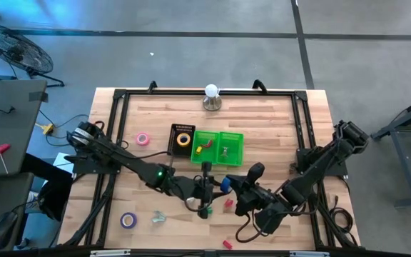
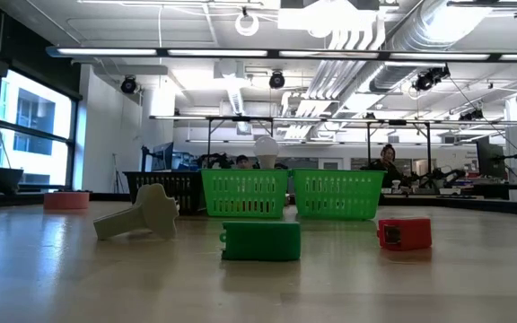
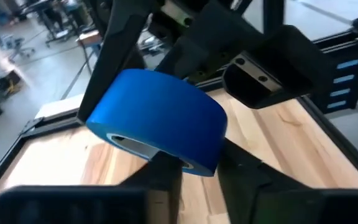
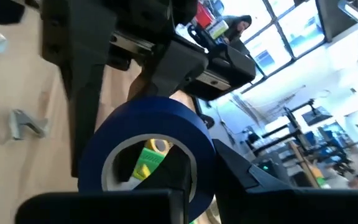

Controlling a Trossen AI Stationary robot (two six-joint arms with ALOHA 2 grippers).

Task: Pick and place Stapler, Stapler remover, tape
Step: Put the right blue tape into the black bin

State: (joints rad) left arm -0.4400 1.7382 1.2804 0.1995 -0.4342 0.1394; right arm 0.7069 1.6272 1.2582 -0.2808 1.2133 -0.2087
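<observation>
Two arms meet over the front middle of the table (image 1: 277,121), the left reaching in from the left edge and the right from the right edge. Both grippers are on one blue tape (image 1: 225,183), which is lifted off the wood.

- Left gripper (image 1: 216,184): fingers narrow, pinching the roll's wall (in its wrist view the roll (image 3: 157,118) sits right between them).
- Right gripper (image 1: 232,185): fingers narrow too, one through the hollow centre and one outside the wall, holding the same roll (image 4: 148,149).

Two green baskets (image 1: 217,148) stand side by side at mid-table, each with small items inside that I can't make out. A black basket (image 1: 182,139) touches their left side, with the yellow tape (image 1: 183,140) in it. A white bulb on a stand (image 1: 212,91) is at the back edge.

Loose on the wood:
- Green stapler (image 2: 260,240), below the grippers.
- Grey remover (image 2: 142,215), front left.
- Red block (image 2: 404,233), just right of the stapler.
- Purple tape (image 1: 128,220), front left, near the remover.
- Pink tape (image 1: 143,138), left of the black basket, apart from it.
</observation>
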